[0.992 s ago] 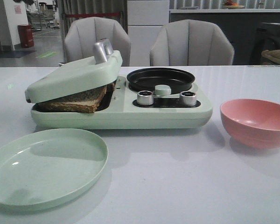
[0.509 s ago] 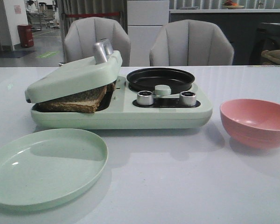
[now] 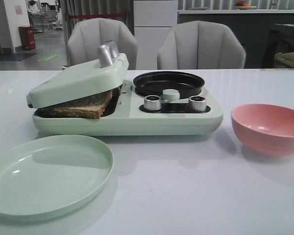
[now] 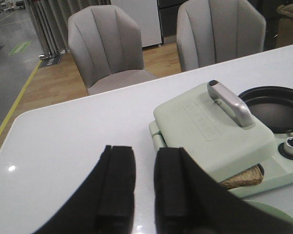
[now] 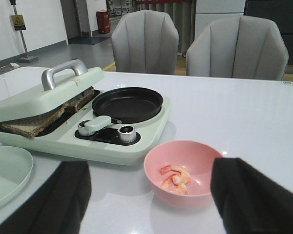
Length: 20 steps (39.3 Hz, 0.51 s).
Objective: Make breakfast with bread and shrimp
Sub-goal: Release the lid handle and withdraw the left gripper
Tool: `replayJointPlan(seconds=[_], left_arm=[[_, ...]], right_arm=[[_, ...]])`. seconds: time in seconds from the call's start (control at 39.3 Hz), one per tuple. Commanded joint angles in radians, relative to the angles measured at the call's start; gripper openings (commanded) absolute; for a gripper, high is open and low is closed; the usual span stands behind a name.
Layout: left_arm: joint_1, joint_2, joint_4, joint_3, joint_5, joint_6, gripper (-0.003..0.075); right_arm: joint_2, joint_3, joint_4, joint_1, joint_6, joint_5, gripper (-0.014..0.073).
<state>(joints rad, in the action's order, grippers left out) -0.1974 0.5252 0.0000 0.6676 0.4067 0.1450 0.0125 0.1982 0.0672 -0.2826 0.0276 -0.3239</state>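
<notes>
**Bread in the press, shrimp waiting in the bowl**

Nearest, in front of the breakfast maker [image 3: 127,110]: a green plate [image 3: 46,174], bare, likely meant for the finished food. To the right of the maker: a pink bowl [image 3: 269,128].

Inside the maker, on its left side: the bread [image 3: 78,105], pressed under the tilted lid [image 3: 78,78], crust poking out the front. Probably put there to toast. On the maker's right side: a black pan [image 3: 168,82], nothing in it, maybe waiting for the shrimp [image 5: 176,178]. Behind the maker: two grey chairs [image 3: 201,46].

Front view: only the side of the bowl, so no shrimp to see, and no arms at all. Right wrist view: pink curled shrimp lying in the bowl, with the right tool [image 5: 149,195] spread wide open above the worktop [image 3: 186,186], holding nothing. Left wrist view: left tool [image 4: 144,187] nearly closed, a thin gap between the fingers [image 4: 117,187], nothing held, off to the left of the maker.
</notes>
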Motion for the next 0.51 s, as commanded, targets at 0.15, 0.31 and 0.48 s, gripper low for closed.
replayJointPlan(seconds=[0.15, 0.31, 0.48], left_arm=[[-0.023, -0.222, -0.061, -0.117, -0.012, -0.013, 0.0208], [-0.023, -0.356, -0.064, -0.195, -0.010, -0.013, 0.0208], [-0.023, -0.455, -0.123, -0.263, -0.012, -0.013, 0.0208]], right_arm=[[0.012, 0.027, -0.001, 0.002, -0.002, 0.077, 0.0604], [0.012, 0.027, -0.001, 0.002, -0.002, 0.077, 0.0604], [0.012, 0.027, -0.001, 0.002, -0.002, 0.082, 0.0604]])
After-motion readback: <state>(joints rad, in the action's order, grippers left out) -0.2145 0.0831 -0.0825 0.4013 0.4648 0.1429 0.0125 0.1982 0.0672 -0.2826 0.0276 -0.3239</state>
